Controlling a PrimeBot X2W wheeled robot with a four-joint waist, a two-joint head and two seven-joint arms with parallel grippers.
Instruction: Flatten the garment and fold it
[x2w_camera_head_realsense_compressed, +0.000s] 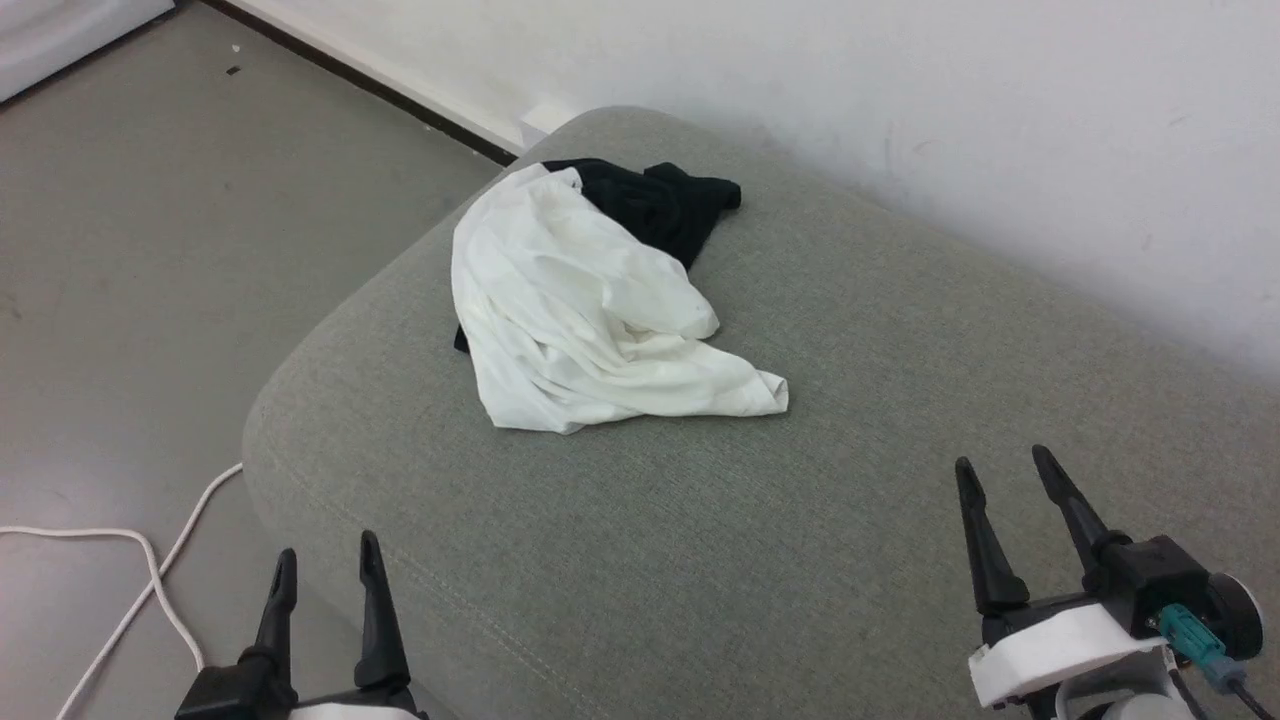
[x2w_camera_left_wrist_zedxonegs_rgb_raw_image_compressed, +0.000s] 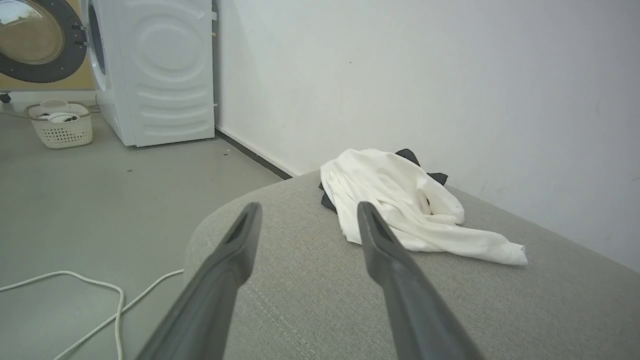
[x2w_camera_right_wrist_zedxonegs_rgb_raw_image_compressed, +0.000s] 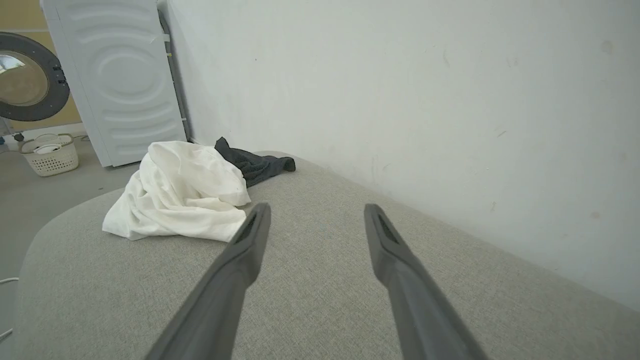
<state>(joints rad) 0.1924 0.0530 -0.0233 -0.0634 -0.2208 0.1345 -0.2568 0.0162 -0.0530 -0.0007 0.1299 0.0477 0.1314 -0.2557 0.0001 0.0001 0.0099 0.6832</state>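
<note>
A crumpled shirt (x2w_camera_head_realsense_compressed: 590, 320), its cream-white body bunched over black sleeves, lies in a heap on a grey upholstered cushion (x2w_camera_head_realsense_compressed: 800, 560), towards the far left corner by a white wall (x2w_camera_head_realsense_compressed: 900, 90). The left gripper (x2w_camera_head_realsense_compressed: 328, 548) and the right gripper (x2w_camera_head_realsense_compressed: 1002, 460) sit nearer the camera, well apart from the shirt, fingers spread and empty.

Crumpled garment (x2w_camera_right_wrist_zedxonegs_rgb_raw_image_compressed: 180, 195) on grey cushion (x2w_camera_right_wrist_zedxonegs_rgb_raw_image_compressed: 325, 300), upper left; right tool (x2w_camera_right_wrist_zedxonegs_rgb_raw_image_compressed: 316, 210) spread, empty, well apart.
</note>
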